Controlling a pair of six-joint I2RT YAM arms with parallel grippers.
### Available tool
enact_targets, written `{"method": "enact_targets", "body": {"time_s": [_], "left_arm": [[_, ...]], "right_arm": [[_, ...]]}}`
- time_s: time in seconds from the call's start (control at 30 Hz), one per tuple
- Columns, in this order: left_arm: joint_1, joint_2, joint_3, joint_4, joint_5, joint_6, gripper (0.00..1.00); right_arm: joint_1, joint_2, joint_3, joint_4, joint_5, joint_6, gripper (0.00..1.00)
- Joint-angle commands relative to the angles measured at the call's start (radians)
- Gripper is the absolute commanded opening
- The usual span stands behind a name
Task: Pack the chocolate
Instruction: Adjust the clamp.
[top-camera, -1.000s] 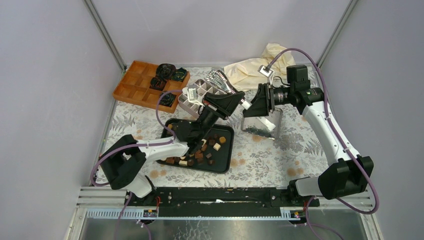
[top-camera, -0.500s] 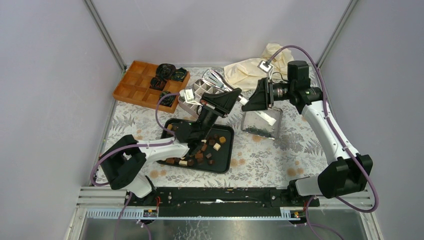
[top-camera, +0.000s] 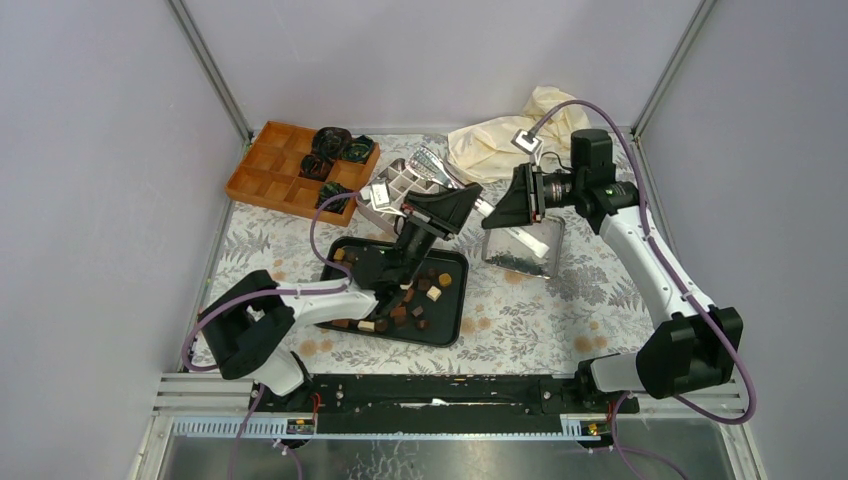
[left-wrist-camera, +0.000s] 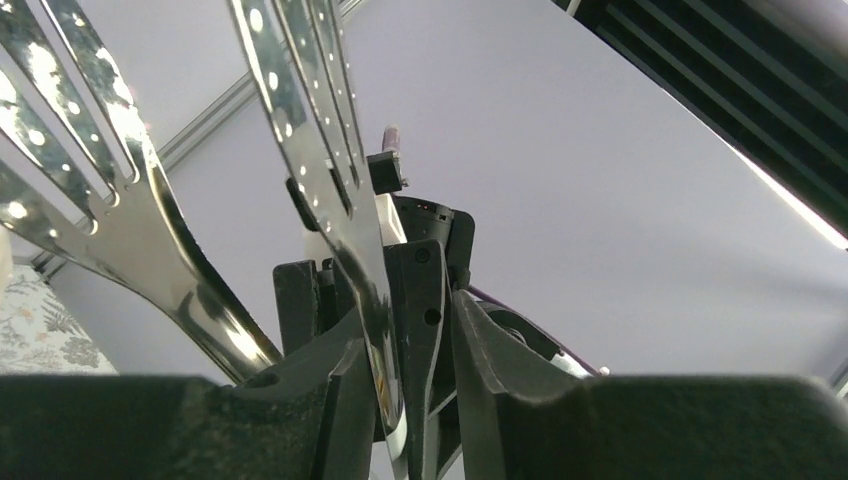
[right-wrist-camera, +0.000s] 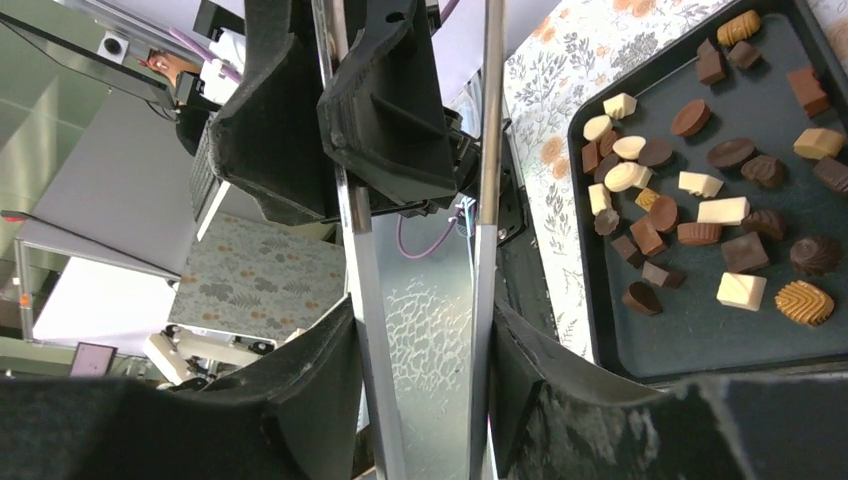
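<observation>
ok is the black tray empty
No, the black tray holds many chocolates in dark brown, light brown and white, scattered across it.

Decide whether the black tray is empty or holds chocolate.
Not empty: many dark, light-brown and cream chocolates lie scattered on the black tray, bare floor showing between them.

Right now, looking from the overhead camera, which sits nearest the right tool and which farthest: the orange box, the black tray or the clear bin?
1. Clear bin, just below the right tool.
2. Black tray, centre-left of the table.
3. Orange box, far left corner.
</observation>
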Motion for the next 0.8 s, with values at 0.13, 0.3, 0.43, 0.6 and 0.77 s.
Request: {"method": "enact_targets", "body": {"time_s": [0.13,0.3,0.43,0.6,0.77], "left_arm": [[-0.012,-0.042,-0.02,0.087,0.01,0.021,0.59],[-0.012,-0.089,-0.055,0.026,-0.007,0.038,0.72],[-0.012,-0.163,-0.106,-0.034,-0.045,0.071,0.82],[-0.011,-0.3,-0.161,-0.217,-0.054,0.124,0.9],[-0.012,-0.444,-0.172,-0.491,-0.022,0.166,0.93]], "right_arm": [[-0.038,-0.062,-0.054,0.085,0.007,0.069,0.42],[-0.045,-0.076,-0.075,0.132,-0.013,0.1,0.41],[-0.05,-0.083,-0.092,0.162,-0.03,0.118,0.41],[-0.055,-0.087,-0.1,0.178,-0.049,0.124,0.4],[-0.062,-0.091,-0.11,0.187,-0.052,0.126,0.4]]}}
